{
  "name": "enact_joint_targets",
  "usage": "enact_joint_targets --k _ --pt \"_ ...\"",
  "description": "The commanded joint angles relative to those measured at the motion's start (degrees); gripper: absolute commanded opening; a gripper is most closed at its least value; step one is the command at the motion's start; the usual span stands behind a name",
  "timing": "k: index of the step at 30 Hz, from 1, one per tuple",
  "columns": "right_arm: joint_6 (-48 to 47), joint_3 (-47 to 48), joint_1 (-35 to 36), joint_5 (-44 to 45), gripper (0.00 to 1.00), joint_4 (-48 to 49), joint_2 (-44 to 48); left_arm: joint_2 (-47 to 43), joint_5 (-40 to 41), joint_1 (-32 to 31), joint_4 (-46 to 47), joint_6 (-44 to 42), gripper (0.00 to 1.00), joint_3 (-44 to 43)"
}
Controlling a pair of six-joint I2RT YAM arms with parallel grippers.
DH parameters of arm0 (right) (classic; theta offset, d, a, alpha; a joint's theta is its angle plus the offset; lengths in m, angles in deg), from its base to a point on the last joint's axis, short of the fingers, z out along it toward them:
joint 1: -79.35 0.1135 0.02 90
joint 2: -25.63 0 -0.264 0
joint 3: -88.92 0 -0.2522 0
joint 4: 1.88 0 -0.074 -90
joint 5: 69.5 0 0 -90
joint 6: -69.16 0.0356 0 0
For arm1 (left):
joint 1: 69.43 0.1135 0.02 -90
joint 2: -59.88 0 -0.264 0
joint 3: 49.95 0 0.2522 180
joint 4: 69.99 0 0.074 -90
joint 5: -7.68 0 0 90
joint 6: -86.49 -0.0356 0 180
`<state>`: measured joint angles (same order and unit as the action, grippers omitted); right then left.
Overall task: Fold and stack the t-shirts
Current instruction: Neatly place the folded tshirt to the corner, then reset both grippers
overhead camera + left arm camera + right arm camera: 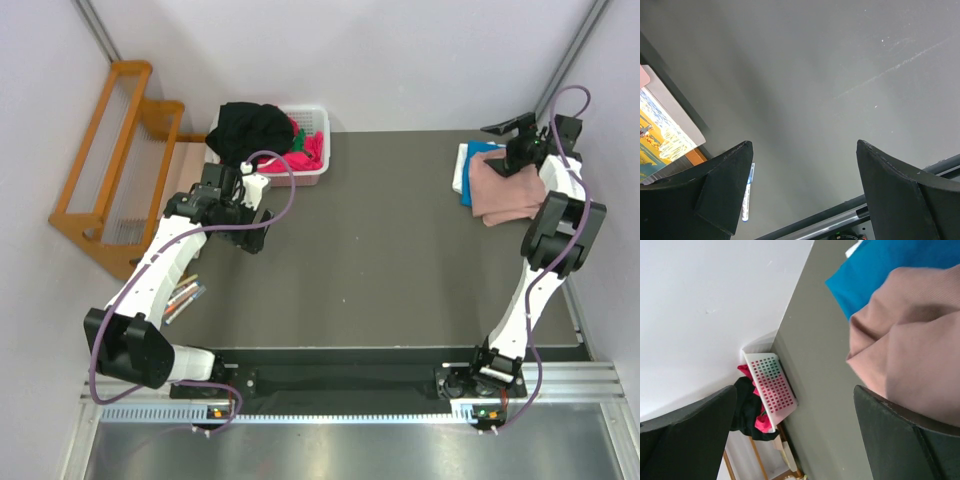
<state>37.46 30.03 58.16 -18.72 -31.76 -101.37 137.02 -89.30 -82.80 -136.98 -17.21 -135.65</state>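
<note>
The left jaws are hanging spread over the tabletop (840, 75) beside the basket (318, 172). The right jaws are hanging spread above the salmon-pink t-shirt (510, 195), which is lying partly on the blue t-shirt (467, 188) at the upper right of the top view.

I see the grey counter (400, 260) bearing a white basket (318, 165) just beyond the left tool (804, 145), and a blue t-shirt (466, 180) under a pink t-shirt (505, 195) by the right tool (794, 390).

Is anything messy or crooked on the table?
Yes. The black cloth t-shirt bulges over the rim of the white slatted plastic basket at the far left, and the salmon-pink t-shirt lies rumpled on the folded blue t-shirt.
</note>
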Motion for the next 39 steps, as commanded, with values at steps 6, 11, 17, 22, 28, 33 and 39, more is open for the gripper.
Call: enact_joint_targets --k 6,11,17,22,28,33,39 --pt "-2.9 2.2 -0.7 1.4 1.00 -1.7 -7.1 -1.1 0.8 0.4 -0.5 -0.5 0.89 -1.0" --pt "-5.0 2.0 -0.9 2.7 1.00 -4.2 -9.8 -1.1 1.1 0.4 -0.7 0.3 0.89 -1.7" --pt "-7.9 3.6 0.8 1.8 1.00 -2.4 -3.8 -1.0 3.1 0.4 -0.5 1.3 0.89 -3.7" --pt "-13.1 10.6 5.2 -2.6 1.00 3.2 8.4 0.1 6.4 0.5 0.6 3.8 0.90 -11.4" --pt "-25.4 10.3 15.0 2.3 1.00 0.0 28.2 1.9 10.1 0.9 1.9 7.5 0.92 -20.9" --pt "-32.5 -10.3 24.2 7.0 1.00 0.3 46.9 0.8 8.7 1.0 2.1 9.8 0.92 -19.6" --pt "-35.2 -32.6 28.2 9.5 1.00 2.4 60.9 -3.0 9.4 1.1 5.2 10.3 0.97 -12.4"
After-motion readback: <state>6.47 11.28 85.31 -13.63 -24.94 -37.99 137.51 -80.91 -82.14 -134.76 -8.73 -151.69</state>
